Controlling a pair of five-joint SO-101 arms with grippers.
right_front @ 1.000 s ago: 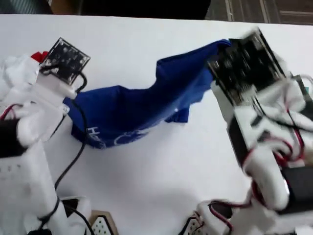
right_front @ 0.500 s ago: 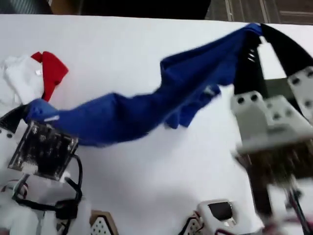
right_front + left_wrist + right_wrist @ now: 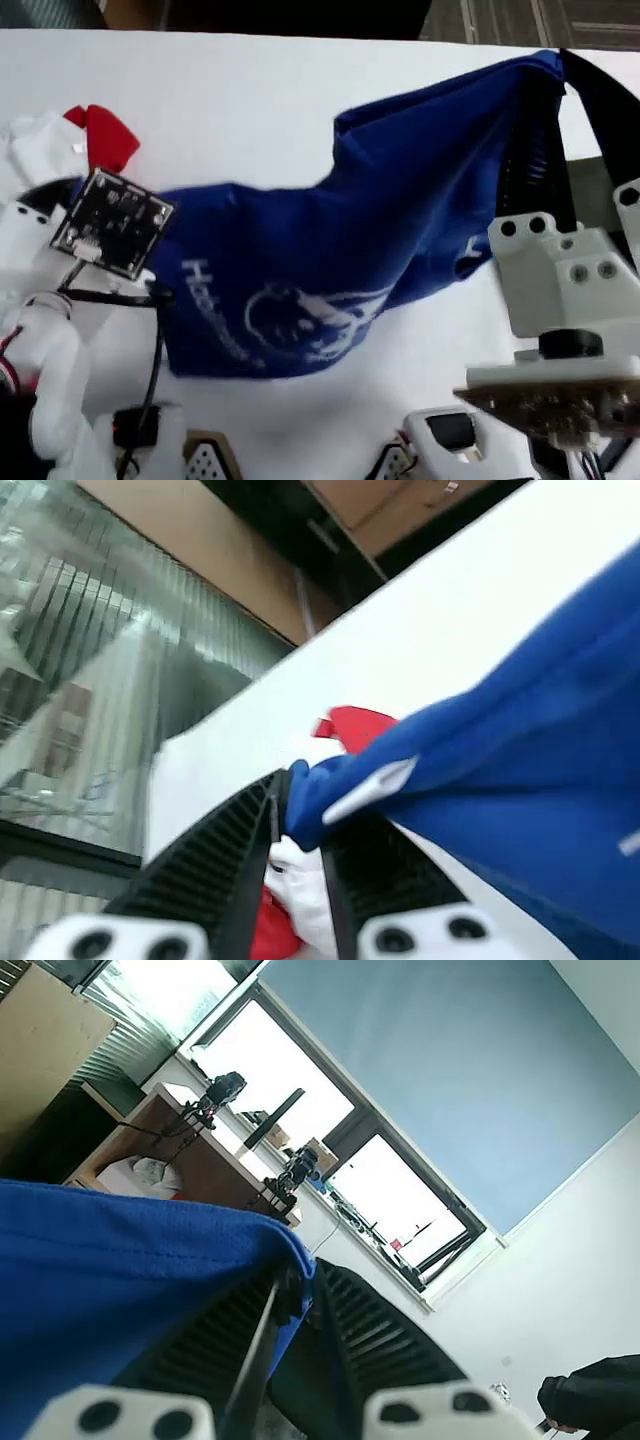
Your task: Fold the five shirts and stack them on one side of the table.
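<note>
Deep blue right across the blue shirt [image 3: 400, 220], plain cloth, with a white line drawing and white lettering printed on it. White table [image 3: 250, 90] beneath. Off to the side, a red garment [image 3: 108, 138] sits against a white garment [image 3: 35, 150]. The left gripper [image 3: 300, 805] shows black ribbed fingers and a white body. The right gripper [image 3: 303, 1285] has the same black ribbing on white. A black cable [image 3: 160, 345] crosses a white arm.

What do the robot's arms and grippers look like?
The left arm and right arm are white plastic with screw-holed brackets. The left gripper and right gripper have black ribbed, tapering fingers. A black cable loops from the left wrist's camera board.
</note>
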